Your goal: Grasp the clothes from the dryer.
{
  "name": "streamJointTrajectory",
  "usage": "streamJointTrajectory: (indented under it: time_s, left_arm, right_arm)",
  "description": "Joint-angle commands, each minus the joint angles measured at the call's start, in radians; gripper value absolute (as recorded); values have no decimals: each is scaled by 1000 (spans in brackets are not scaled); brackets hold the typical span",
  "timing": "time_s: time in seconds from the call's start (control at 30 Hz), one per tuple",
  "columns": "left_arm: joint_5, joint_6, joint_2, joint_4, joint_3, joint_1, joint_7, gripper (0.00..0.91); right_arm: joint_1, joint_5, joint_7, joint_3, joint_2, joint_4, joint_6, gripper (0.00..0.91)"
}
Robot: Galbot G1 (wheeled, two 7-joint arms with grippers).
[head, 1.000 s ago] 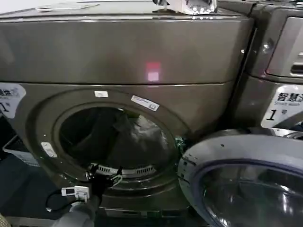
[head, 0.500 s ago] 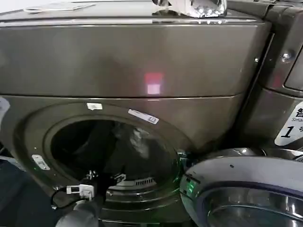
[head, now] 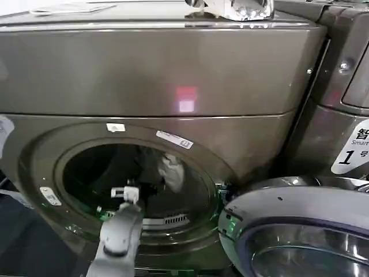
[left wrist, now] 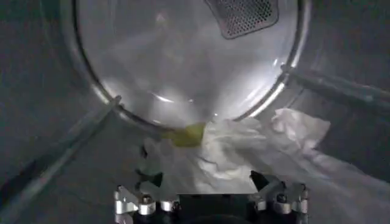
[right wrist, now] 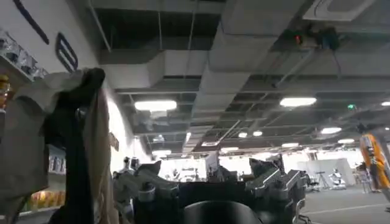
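The clothes (left wrist: 244,152) lie inside the dryer (head: 155,75), left gripper (left wrist: 210,189) before them

The robot's left arm (head: 120,234) is a smooth, rounded light-grey shell ending in a small white block at the wrist. Its left gripper (left wrist: 208,189) has a black body with silvery metal knuckle brackets fastened by round screws. The right gripper (right wrist: 210,182) is likewise black, with grey screwed brackets.
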Motion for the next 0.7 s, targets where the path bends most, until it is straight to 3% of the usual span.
streamJointTrajectory:
  time_s: [0.03,0.07,0.1,0.13,0.23,0.37,0.7]
  left_arm:
    - [760,-262,42,85,6,-71,699,907]
    - [822,-325,50,80,4,-70,753,907]
    - [914,-466,56,75,-7,-70,878,907]
    - [933,-516,61,78,-7,-75,901,907]
    - [952,-556,56,105,-2,-121,976,907]
    - [980,-675,50,162,-5,-183,1082,907]
    - [1018,-696,30,277,-12,-264,1171,907]
  right_arm:
    - [0,-1,-3,-4,1,5,3,907]
    - [-1,-1,-3,-4,-1,4,4,907]
    - [-1,-1,-4,-5,-2,4,4,907]
    - [-1,-1,-4,-7,-4,3,5,907]
    - [1,-2,-4,-14,-8,12,4,907]
    - [2,-3,-5,-17,-12,15,4,907]
    - [7,-5,-6,-19,-16,20,4,907]
